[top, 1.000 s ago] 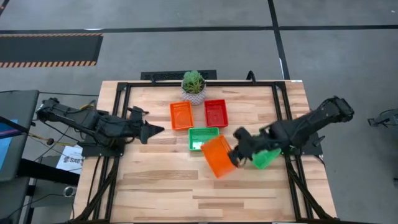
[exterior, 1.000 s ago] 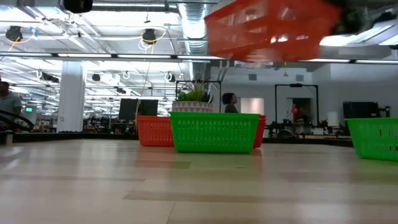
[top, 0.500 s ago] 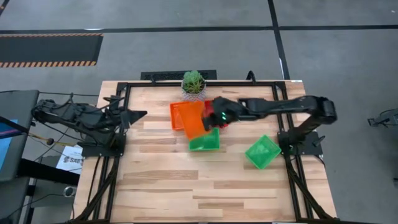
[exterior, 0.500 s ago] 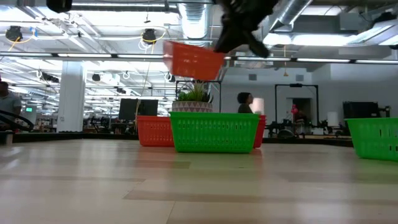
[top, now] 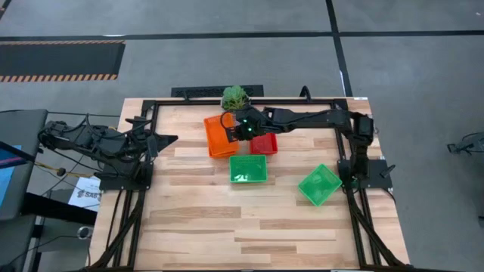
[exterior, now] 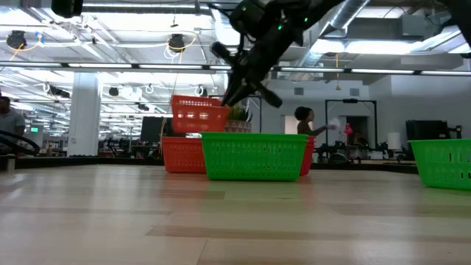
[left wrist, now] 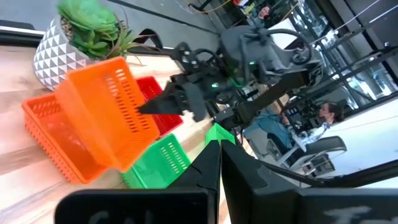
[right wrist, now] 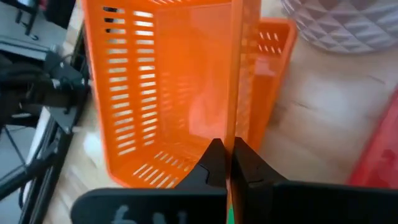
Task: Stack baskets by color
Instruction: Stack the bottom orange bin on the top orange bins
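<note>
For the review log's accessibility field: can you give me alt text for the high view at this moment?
Seen from above, the right gripper holds an orange basket over another orange basket at the table's far side, beside a red basket and a potted plant. Two green baskets lie nearer; the left gripper waits at left.

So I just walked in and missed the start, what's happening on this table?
The right gripper has its jaws shut on the rim of an orange basket, holding it tilted just above another orange basket near the potted plant. A red basket and two green baskets sit apart. The left gripper waits, shut.
</note>
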Motion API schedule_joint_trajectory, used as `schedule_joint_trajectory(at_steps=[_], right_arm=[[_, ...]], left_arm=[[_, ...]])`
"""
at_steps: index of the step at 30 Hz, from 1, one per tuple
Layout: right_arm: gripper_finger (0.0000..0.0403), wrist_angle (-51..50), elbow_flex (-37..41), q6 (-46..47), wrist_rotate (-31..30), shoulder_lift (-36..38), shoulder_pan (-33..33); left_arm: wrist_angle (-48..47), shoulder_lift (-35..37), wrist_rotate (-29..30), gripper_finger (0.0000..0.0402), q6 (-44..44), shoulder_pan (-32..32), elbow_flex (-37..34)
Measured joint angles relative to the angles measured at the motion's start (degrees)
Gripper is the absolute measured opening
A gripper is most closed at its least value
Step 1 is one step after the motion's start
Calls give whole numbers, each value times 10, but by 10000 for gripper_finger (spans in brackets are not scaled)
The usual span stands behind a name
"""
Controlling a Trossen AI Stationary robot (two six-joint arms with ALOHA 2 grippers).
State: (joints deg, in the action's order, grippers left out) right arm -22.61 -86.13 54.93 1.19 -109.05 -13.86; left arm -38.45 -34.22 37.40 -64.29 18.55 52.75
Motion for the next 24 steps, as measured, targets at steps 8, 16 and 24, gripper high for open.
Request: schedule_joint_trajectory(at_steps=[8, 16, 24], right_arm=[[5, 26, 0, 17, 7, -25, -10], [10, 40, 0, 26, 16, -39, -6], [21, 36, -1, 12, 22, -41, -10]], left_arm=[[-3, 1, 0, 0, 0, 0, 0], [-5, 1, 1, 0, 0, 0, 0], [-7, 1, 1, 0, 0, 0, 0]])
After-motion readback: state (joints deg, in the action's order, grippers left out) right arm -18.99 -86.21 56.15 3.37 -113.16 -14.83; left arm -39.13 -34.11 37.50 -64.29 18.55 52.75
